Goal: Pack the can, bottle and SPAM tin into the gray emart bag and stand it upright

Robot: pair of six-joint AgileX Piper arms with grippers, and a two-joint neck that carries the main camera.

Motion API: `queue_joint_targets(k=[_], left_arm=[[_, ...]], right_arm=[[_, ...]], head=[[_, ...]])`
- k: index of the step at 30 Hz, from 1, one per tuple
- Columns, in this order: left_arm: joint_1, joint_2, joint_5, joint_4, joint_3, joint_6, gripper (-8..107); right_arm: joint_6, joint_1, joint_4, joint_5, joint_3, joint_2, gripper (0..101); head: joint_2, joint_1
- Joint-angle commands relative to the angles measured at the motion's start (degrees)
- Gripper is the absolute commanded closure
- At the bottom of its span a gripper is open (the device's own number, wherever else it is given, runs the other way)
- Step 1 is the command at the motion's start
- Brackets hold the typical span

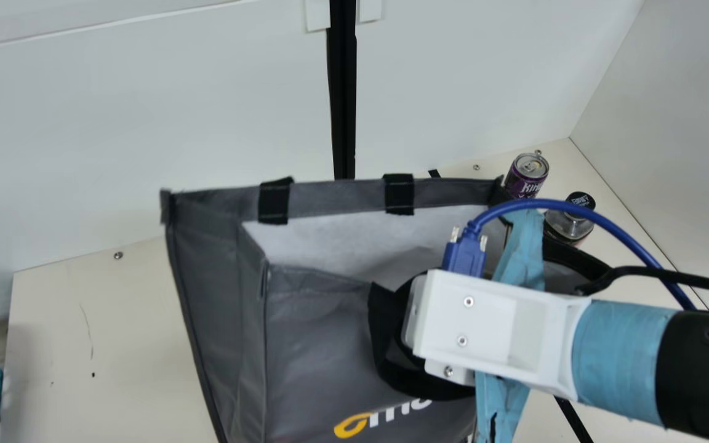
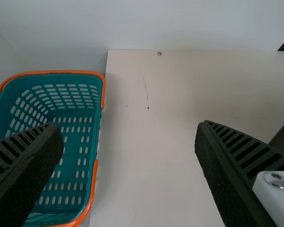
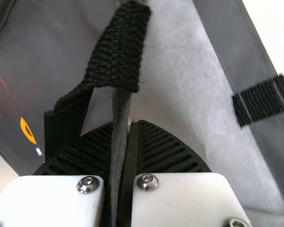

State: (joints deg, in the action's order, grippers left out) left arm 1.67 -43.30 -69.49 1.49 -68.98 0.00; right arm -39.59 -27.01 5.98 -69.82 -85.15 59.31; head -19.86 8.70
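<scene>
Gray emart bag (image 1: 317, 332) gapes open, can (image 1: 525, 178) and bottle (image 1: 567, 226) outside.

Main view: from above, slanting down over the tabletop (image 1: 114, 320) toward the wall (image 1: 145, 123) at top; middle range. Left wrist view: steeply down, same wall across the top; middle range. Right wrist view: close-up, down into the bag (image 1: 311, 332). Shared, main and left wrist: basket (image 2: 47, 81), lower left and left. Shared, main and right wrist: bag's mouth, around centre.
</scene>
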Motion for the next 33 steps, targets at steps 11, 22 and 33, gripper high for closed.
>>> queue_joint_targets(k=[11, 22, 33], left_arm=[[0.0, 0.0, 0.0, 0.0, 0.0, 0.0, 9], [0.0, 0.0, 0.0, 0.0, 0.0, 0.0, 9], [0.0, 0.0, 0.0, 0.0, 0.0, 0.0, 9]], right_arm=[[5.3, -5.9, -2.5, -0.1, 1.8, -1.6, 61], [7.3, -8.8, -4.4, -0.1, 2.1, -3.3, 25], [7.2, -8.9, -4.9, -0.1, 2.8, -5.8, 6]], head=[[-0.1, 1.3], [-0.1, 1.3], [-0.1, 1.3]])
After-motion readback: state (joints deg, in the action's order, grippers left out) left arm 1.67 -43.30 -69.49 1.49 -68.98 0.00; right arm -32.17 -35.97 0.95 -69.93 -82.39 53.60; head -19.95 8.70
